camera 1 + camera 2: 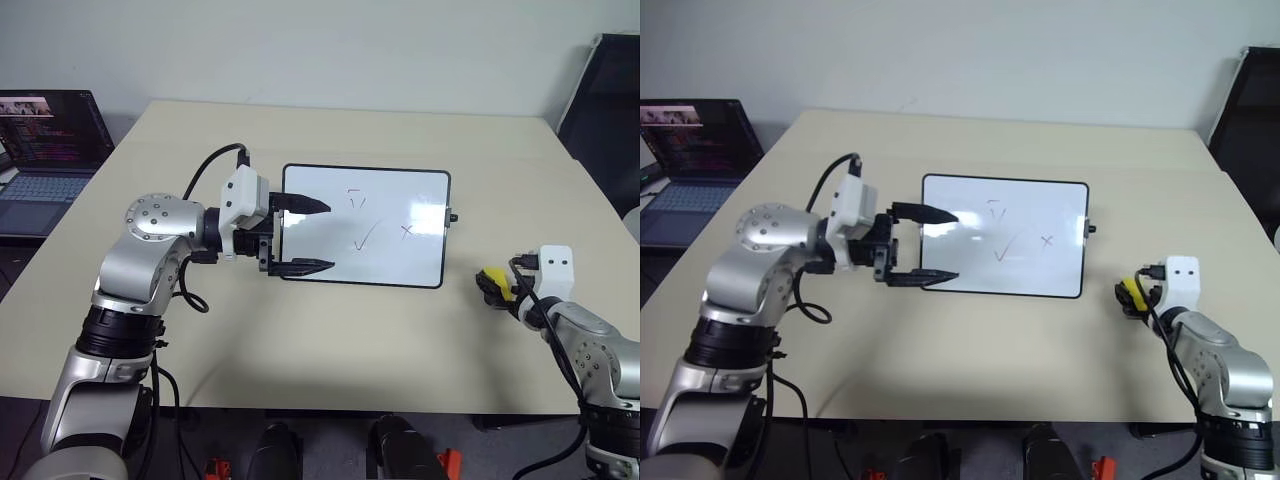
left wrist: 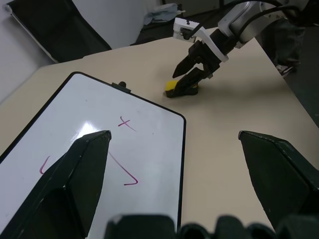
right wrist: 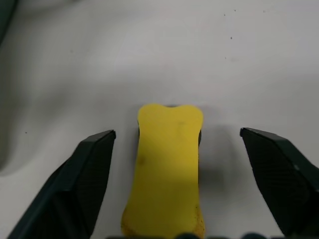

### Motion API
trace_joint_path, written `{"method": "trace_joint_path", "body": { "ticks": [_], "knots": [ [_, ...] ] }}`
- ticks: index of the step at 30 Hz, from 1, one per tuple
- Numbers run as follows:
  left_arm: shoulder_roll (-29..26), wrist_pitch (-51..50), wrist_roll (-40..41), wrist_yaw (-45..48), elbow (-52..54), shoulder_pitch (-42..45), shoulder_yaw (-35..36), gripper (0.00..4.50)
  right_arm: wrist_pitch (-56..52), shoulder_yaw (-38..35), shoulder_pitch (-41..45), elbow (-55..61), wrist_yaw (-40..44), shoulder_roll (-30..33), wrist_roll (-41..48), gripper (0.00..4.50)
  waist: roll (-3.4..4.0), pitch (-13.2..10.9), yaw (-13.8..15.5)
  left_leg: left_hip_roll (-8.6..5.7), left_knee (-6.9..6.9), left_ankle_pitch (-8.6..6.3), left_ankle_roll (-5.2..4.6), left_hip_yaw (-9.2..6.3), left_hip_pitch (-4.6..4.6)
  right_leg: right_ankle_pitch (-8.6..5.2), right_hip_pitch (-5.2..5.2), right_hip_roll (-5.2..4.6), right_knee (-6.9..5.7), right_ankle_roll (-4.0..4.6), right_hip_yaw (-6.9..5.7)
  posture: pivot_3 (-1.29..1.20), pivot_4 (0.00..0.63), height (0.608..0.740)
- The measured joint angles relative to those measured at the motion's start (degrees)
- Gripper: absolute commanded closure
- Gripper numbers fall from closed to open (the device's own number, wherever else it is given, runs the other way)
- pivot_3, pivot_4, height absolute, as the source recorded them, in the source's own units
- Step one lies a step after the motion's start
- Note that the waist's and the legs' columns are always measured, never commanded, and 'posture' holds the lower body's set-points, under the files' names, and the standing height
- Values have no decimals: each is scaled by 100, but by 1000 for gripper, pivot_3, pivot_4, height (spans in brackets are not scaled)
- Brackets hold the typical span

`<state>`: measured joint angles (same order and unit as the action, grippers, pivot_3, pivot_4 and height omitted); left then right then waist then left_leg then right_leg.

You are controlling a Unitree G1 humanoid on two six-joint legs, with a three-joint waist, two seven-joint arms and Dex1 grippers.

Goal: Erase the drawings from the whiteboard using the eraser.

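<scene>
Closest to the lens, in the right wrist view, lies the eraser (image 3: 168,169), a small oblong yellow block with a pinched waist and a dark underside, flat on the pale beige table (image 3: 159,50). It sits lengthwise between the right gripper (image 3: 177,174)'s two black fingers (image 3: 84,184), with a clear gap on both sides, so the jaws are spread and grasp nothing. That view alone shows these gaps; from the head the yellow block (image 1: 494,278) is only a small patch at the gripper tip (image 1: 492,287), near the table's right front edge.

The left wrist view gives the side-on picture: the right arm slopes down to the table, its fingers straddling the eraser (image 2: 175,86), which rests on the tabletop well apart from the whiteboard.

The whiteboard (image 1: 366,226), a small white rectangle with a thin black frame, rounded corners and small black knobs on its short sides, stands tilted up in the middle of the table. The drawings (image 1: 366,232) are thin dark marker lines: an angular scribble, a larger check mark below it and a little x to its right.

The left gripper (image 1: 298,237) is held roughly level, pointing right over the board's left short edge, fingers wide apart and empty; whether they touch the board cannot be told.

An open dark laptop (image 1: 45,150) stands beyond the table's far left corner.
</scene>
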<state>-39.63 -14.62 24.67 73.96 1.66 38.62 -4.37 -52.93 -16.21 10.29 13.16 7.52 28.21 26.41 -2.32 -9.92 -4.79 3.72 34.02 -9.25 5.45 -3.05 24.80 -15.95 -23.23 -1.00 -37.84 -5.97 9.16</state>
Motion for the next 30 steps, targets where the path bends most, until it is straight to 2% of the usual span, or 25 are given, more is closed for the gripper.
{"method": "trace_joint_path", "body": {
  "ticks": [5,7,15,19,22,25,30],
  "knots": [
    [0,-7,-1,-57,9,-4,0,0,0,8,17,-15,32,-44,-66,2785,0,0,0,0,0,0,0,-1,0,0,0,0,-2,-1,-2,0,150,740],
    [0,-13,-1,-74,10,-5,0,0,0,7,36,-15,36,-74,-71,3304,0,0,-1,0,0,0,0,-3,0,0,0,0,-3,0,-4,0,150,740],
    [-35,-341,20,-314,163,-284,32,0,115,4,-30,77,41,-214,-150,3317,1,0,-11,1,0,1,-1,-7,0,0,1,0,-8,0,-9,0,150,740],
    [-210,-834,125,-738,653,-1112,346,0,245,-31,-636,834,148,-275,-126,3317,6,-3,-12,2,-8,0,0,-15,0,-16,0,0,-13,5,-17,0,150,740],
    [-186,-1163,144,-1290,1175,-1848,547,0,714,-35,-1137,1590,361,-599,-13,3318,7,-4,-6,4,-10,-1,1,-24,1,-23,0,0,-18,11,-27,0,150,740],
    [7,-1308,146,-1737,1513,-2297,589,0,1268,271,-1415,2086,491,-849,-66,3318,6,-3,2,3,1,0,1,-24,0,-37,3,-1,-18,42,-28,0,150,740],
    [237,-1210,65,-2333,1571,-2555,723,0,1876,940,-1574,2229,522,-983,-471,3320,6,-3,3,2,15,3,-1,-23,-4,-20,6,-4,-17,57,-27,0,150,740]
  ]
}}
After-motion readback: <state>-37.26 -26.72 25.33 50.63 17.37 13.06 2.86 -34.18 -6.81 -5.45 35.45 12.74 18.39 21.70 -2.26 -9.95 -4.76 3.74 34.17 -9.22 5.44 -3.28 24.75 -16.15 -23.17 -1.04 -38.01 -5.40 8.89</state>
